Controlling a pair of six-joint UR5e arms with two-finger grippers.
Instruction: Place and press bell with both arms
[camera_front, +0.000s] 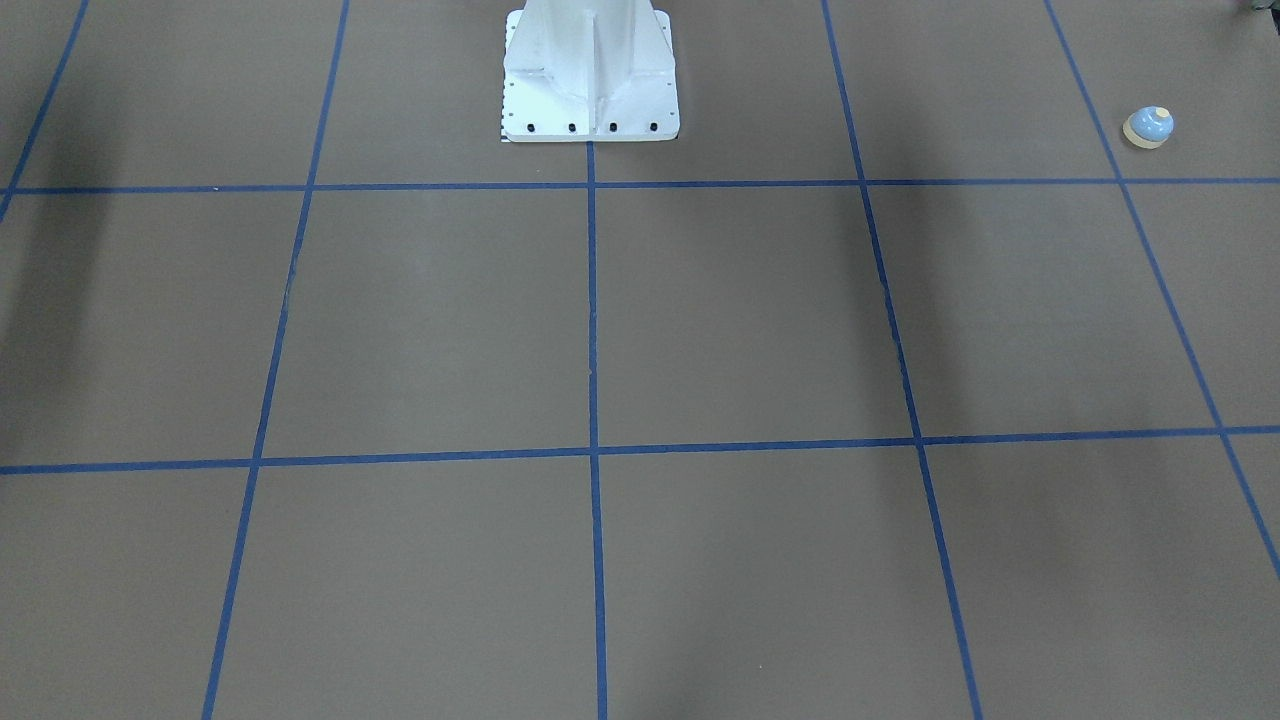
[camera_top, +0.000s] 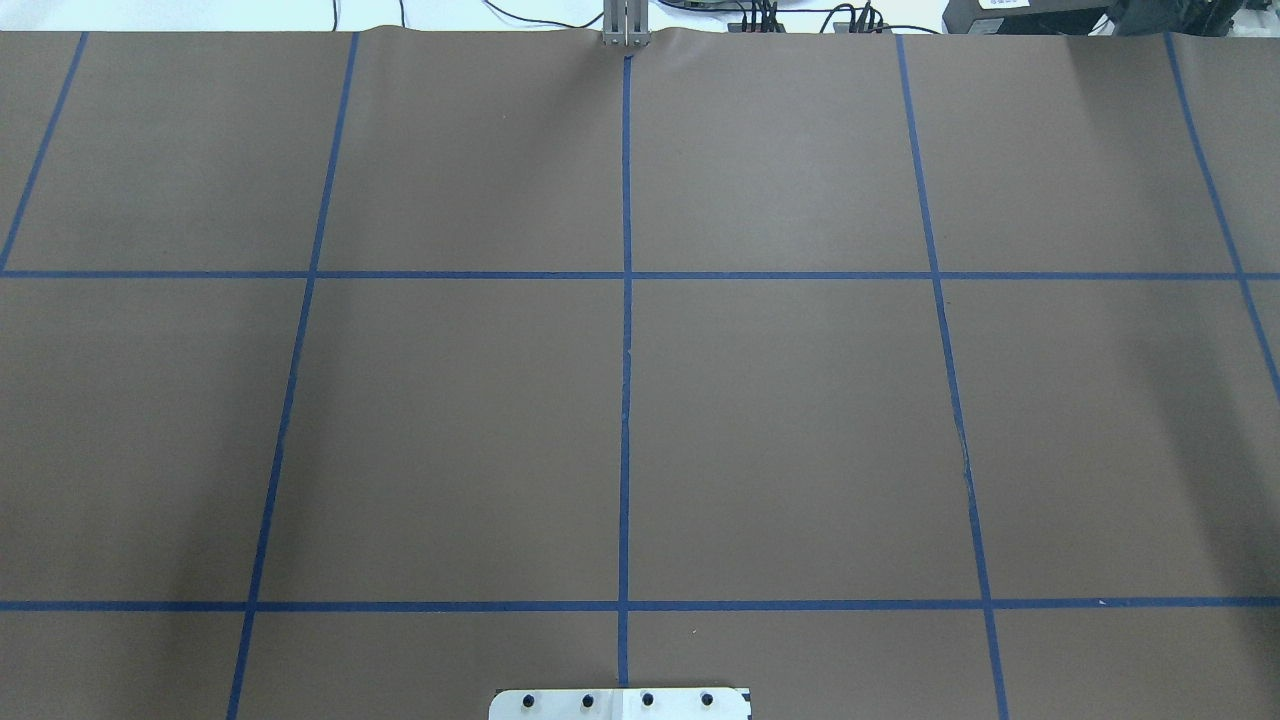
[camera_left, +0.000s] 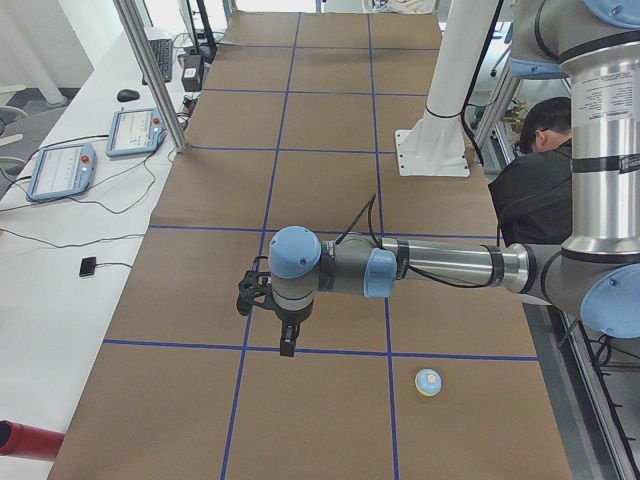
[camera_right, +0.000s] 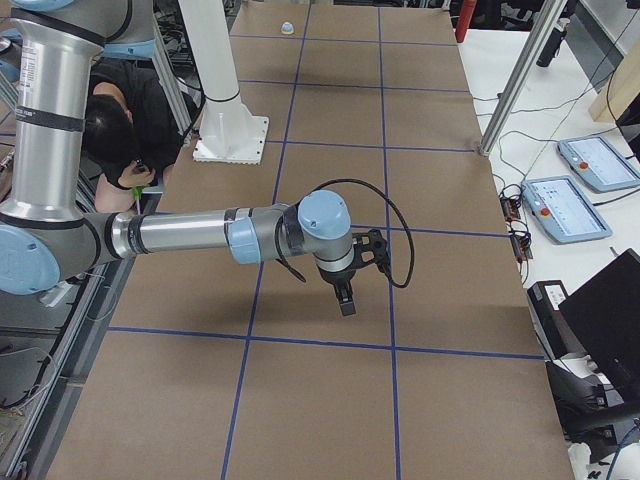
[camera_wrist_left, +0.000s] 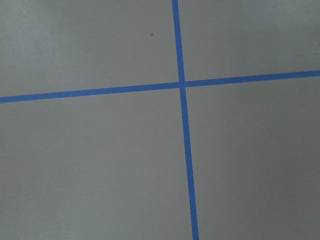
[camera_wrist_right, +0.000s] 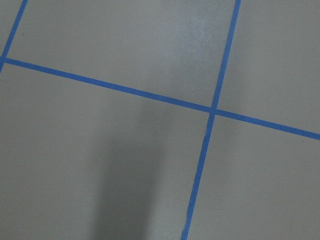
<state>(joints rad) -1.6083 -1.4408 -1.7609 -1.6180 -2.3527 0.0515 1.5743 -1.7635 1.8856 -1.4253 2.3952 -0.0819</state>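
The light-blue bell (camera_front: 1148, 127) with its cream button stands upright on the brown table, near the table's end on my left side. It also shows in the exterior left view (camera_left: 428, 381) and far off in the exterior right view (camera_right: 287, 28). My left gripper (camera_left: 287, 345) hangs above the table, well clear of the bell and farther from my base than it. My right gripper (camera_right: 346, 303) hangs over the table's other end. Each shows only in a side view, so I cannot tell whether it is open or shut. The wrist views show only brown paper and blue tape lines.
The white bolted pedestal (camera_front: 590, 80) stands at the middle of the robot's side. A seated person (camera_left: 530, 170) is behind it. Aluminium frame posts (camera_left: 150, 70) and control tablets (camera_left: 60, 170) stand along the far side bench. A red object (camera_left: 25, 440) lies off the table's corner.
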